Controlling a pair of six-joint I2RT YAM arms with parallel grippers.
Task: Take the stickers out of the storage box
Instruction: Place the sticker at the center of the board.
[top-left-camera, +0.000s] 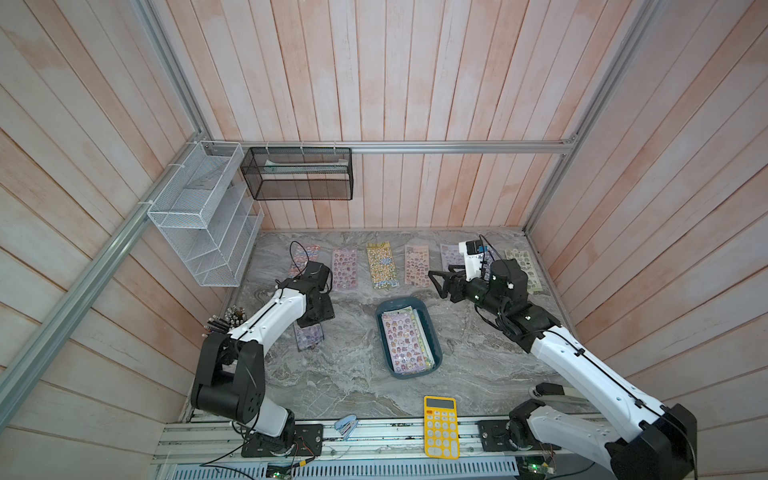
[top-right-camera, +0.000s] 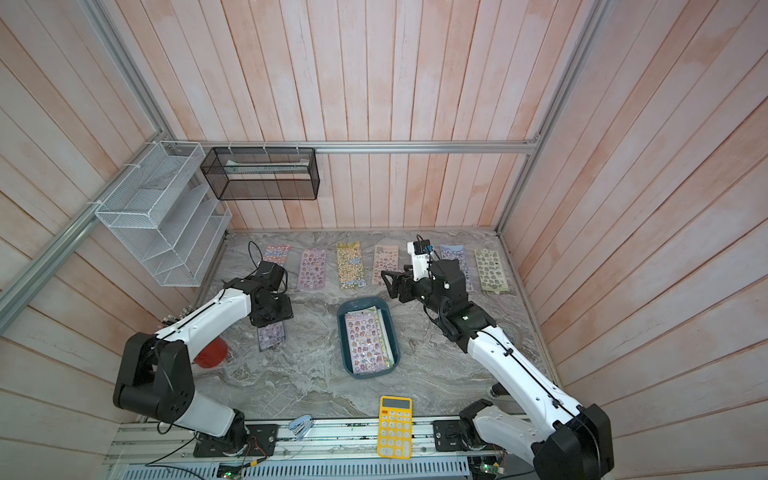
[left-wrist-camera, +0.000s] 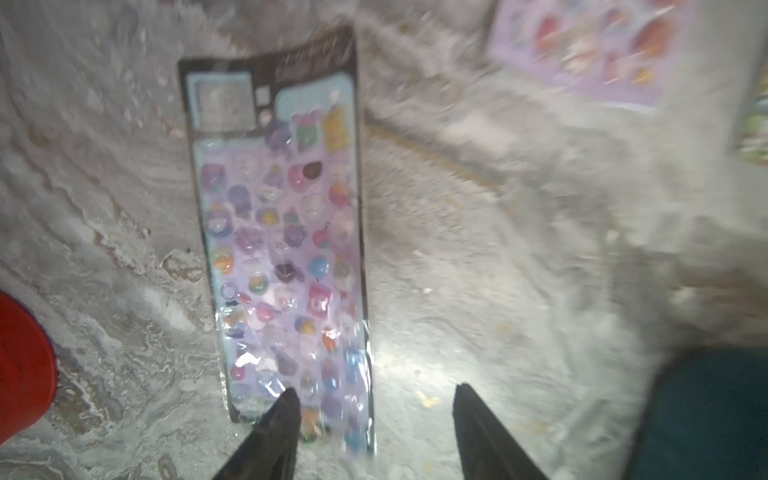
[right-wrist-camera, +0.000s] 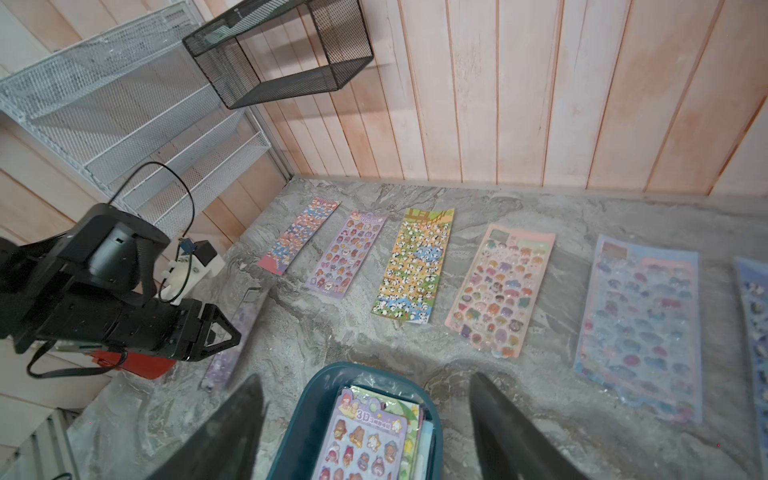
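Stickers (top-left-camera: 405, 340) lie stacked in the storage box (top-left-camera: 401, 300), long axis along the box's length. The right gripper (top-left-camera: 435, 284) — jaws spread wide, empty — hangs just beyond the box's far end and is the nearer. The left gripper (left-wrist-camera: 374, 390), jaws apart, is over a lilac sheet (left-wrist-camera: 282, 249) left of the box.

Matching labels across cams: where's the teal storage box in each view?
In a top view: storage box mid-table, between the arms.
In a top view: same spot, slightly further left in frame.
Left wrist: only a blurred teal corner at the frame edge.
Right wrist: one end, framed between the fingers.
Shared landmark: lilac sticker sheet by the left arm.
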